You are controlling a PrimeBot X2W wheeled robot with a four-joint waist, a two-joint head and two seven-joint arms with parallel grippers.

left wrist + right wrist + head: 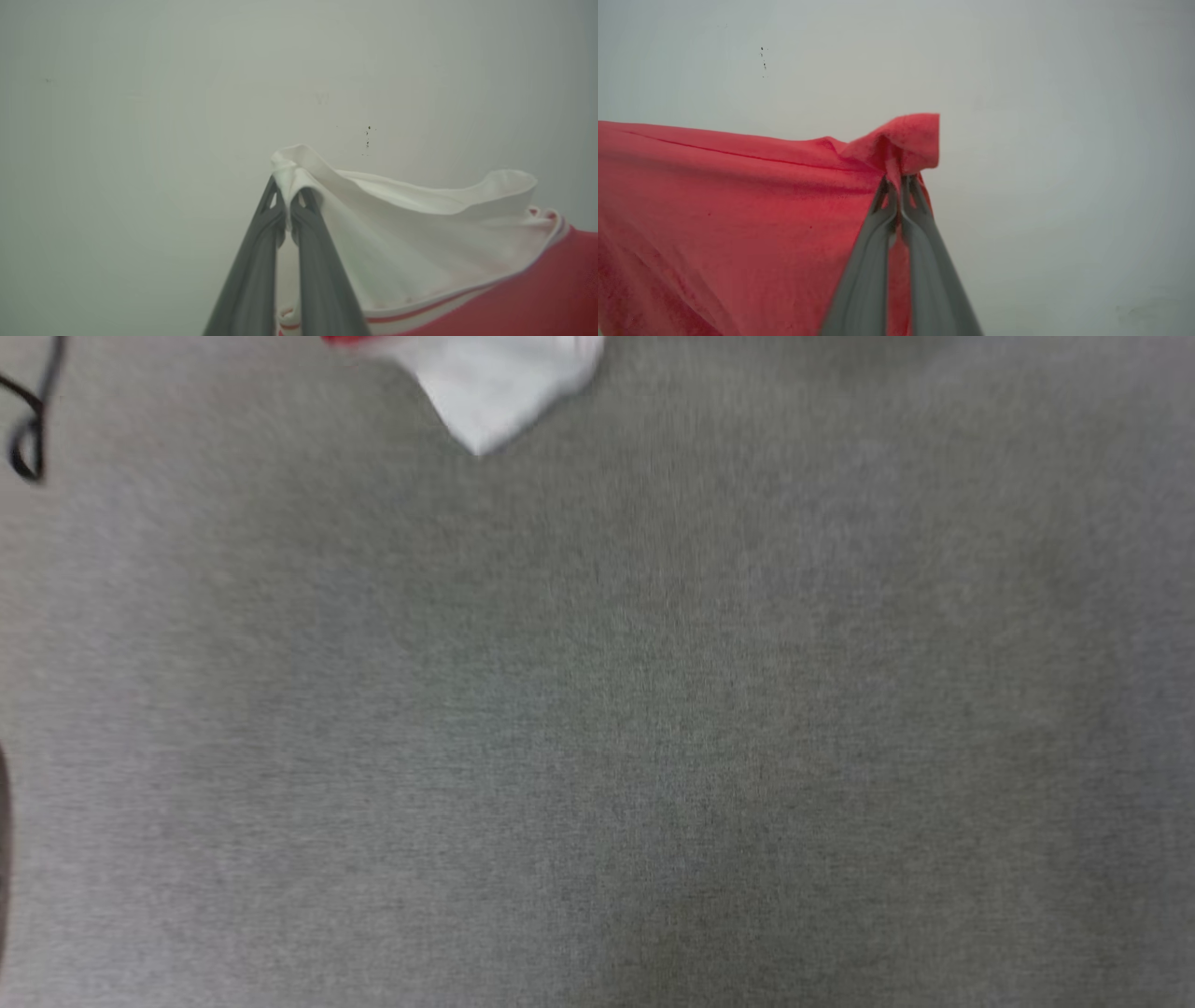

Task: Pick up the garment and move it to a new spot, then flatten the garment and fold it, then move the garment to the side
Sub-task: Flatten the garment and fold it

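1. Firmly, a fold of white sleeve cloth on the shirt point(420, 242) is pinched by the left gripper point(287, 198), whose two dark fingers are pressed together on it.
2. A bunched red corner of the shirt is pinched in the same way by the right gripper point(899, 186), its fingers closed on the cloth.
3. The shirt is held up between both grippers, and a pale plain surface point(140, 93) with a few small dark specks point(368, 135) is seen behind it.
4. Striped trim point(420, 312) in white and red is seen where the sleeve meets the red body.
5. From the head camera, a blurred white corner with a sliver of red is seen at the top edge, over grey carpet point(597, 709); whether they touch cannot be told.
6. A black cable point(28, 429) is seen at the carpet's upper left.
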